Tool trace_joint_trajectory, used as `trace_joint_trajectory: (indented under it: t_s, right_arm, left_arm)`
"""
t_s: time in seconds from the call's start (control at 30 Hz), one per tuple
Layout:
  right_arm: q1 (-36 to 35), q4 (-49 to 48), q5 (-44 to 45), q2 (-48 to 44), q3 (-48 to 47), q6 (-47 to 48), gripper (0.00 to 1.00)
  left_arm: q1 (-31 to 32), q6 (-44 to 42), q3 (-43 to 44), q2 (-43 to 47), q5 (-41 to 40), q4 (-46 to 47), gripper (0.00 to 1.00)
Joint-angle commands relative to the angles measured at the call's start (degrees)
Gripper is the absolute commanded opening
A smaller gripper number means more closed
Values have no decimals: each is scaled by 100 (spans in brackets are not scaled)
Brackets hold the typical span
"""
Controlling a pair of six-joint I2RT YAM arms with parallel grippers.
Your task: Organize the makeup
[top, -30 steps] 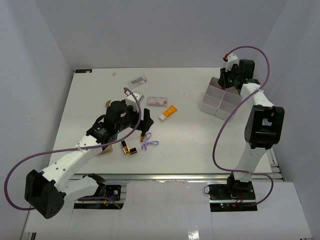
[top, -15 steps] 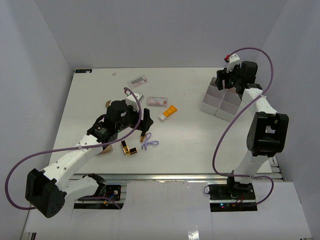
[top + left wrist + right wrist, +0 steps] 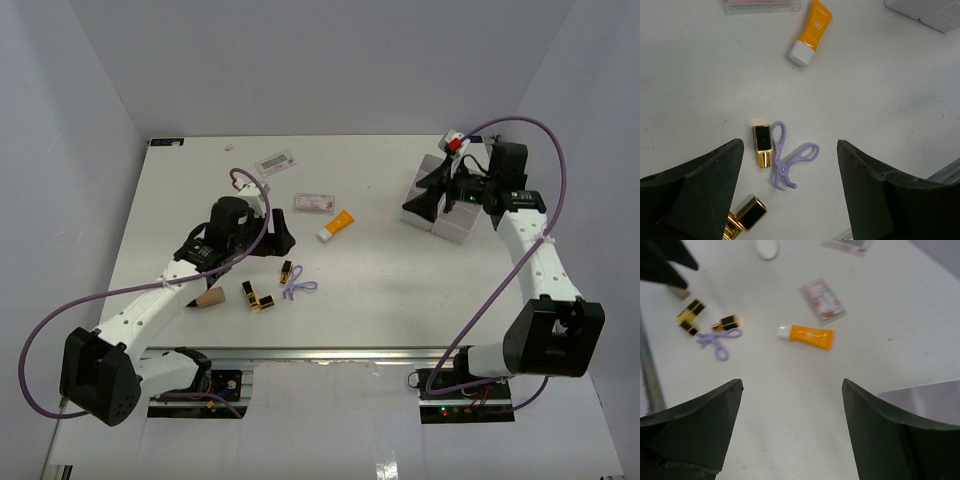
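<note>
White table (image 3: 400, 290), scattered with makeup (image 3: 337, 226), inside pale lavender walls (image 3: 330, 60).

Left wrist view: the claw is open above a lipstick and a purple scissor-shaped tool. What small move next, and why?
Probably swing the left claw left, past the gold-and-black lipstick tube, to the brown-handled brush. Its jaws stand open and empty, the tube lies flat near one finger, and the purple scissor-shaped tool lies right beside it, so moving past them should avoid pinching both.
</note>
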State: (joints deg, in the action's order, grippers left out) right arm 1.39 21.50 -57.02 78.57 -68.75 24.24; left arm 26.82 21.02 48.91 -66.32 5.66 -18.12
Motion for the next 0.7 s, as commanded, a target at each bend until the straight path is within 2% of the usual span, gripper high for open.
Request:
trace_joint_trajectory:
  t_s: [0.0,0.07,0.1,0.17,0.27,0.4,0.67]
  right_arm:
    - [-53,546,-947,-404,969,78,87]
    - [-68,295,-901,-495,1292,-41,87]
    - [-69,285,-777,-579,1328,-51,88]
    - [-69,259,-655,-699,1424,-25,88]
    - [-69,208,-538,-746,1481,-93,88]
    - [-61,213,-422,-869,1544,-81,88]
    - [-26,222,-396,-1094,1618,-34,89]
  left_arm:
    - [-649,2880,-133,297,-398,-1312,88]
    - [-875,3659,-109,402,-854,-2205,90]
    - [-1142,4212,-93,452,-908,-2709,94]
    - [-1585,4579,-169,479,-823,-3042,98]
    - [-1975,5179,-390,577,-1001,-3386,98]
    - [-2535,5685,-795,850,-1084,-3490,98]
    - [-2672,5923,-953,509,-1075,-3490,94]
